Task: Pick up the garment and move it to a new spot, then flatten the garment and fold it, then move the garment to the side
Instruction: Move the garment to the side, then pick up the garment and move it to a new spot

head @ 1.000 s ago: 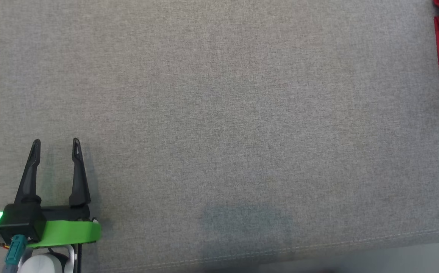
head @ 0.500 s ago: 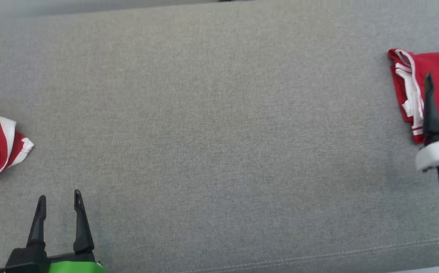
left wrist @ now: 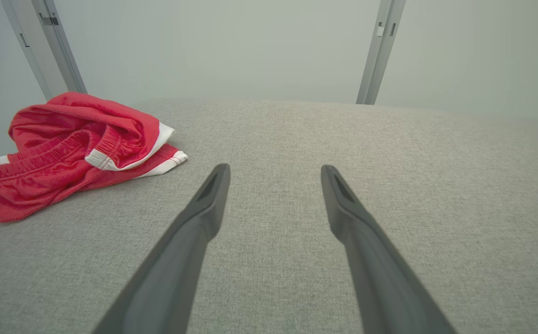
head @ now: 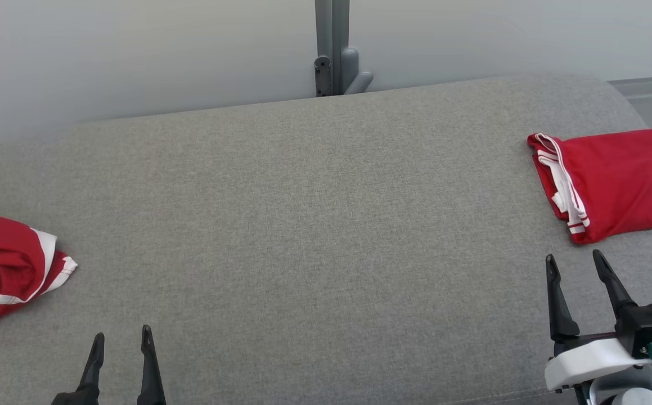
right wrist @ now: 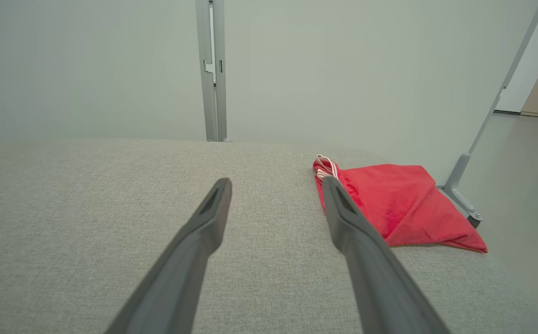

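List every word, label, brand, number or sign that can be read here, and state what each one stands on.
No readable text in any view.
crumpled red garment: white trim, no lettering.
folded red garment: white stripes, no print.
grey post and grey padded surface: no labels.
left gripper and right gripper: plain dark fingers, open, no markings.

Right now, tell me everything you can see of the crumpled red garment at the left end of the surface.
The crumpled red garment looks like sports shorts in a thin knit: a gathered elastic waistband, white panels and thin white stripes at the hem. It lies bunched and unfolded at the left end of the grey fabric surface, resting on that alone. In the head view it runs off the left edge. The left claw, open, stands apart from it.
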Controlling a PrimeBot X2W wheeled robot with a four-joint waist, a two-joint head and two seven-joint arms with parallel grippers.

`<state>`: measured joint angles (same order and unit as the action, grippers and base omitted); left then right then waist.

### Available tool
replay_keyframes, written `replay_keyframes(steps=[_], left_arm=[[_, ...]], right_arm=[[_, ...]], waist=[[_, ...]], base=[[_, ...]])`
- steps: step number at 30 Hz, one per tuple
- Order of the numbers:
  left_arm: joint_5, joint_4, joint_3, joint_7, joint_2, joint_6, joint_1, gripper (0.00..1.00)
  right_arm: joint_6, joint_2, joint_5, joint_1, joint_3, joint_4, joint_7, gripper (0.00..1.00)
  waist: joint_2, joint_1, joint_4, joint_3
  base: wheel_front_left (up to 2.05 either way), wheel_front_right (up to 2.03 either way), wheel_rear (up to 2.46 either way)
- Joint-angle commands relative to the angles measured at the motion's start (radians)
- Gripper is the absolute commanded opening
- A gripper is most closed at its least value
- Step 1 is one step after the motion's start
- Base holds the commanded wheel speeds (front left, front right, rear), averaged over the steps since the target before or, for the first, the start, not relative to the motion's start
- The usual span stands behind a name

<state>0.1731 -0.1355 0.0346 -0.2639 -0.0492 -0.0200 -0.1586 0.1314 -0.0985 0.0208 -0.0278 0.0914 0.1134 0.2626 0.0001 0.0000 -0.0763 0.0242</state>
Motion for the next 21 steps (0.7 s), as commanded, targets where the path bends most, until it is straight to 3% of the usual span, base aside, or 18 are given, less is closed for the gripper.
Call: replay_keyframes(steps=[1, 21], left_arm=[[0.001, -0.010, 0.006, 0.000, -0.003, 0.003, -0.020, 1.00], [-0.003, -0.020, 0.017, 0.000, -0.003, -0.010, -0.004, 1.00]], right_arm=[[-0.001, 0.012, -0.015, -0.018, -0.003, -0.013, 0.003, 1.00], [-0.001, 0.044, -0.045, -0.059, 0.025, 0.007, 0.003, 1.00]], waist=[[-0.0001, 0.0000, 0.010, -0.021], [-0.0001, 0.0000, 0.077, -0.041]], base=[[0.00, 0.00, 0.00], [0.00, 0.00, 0.00]])
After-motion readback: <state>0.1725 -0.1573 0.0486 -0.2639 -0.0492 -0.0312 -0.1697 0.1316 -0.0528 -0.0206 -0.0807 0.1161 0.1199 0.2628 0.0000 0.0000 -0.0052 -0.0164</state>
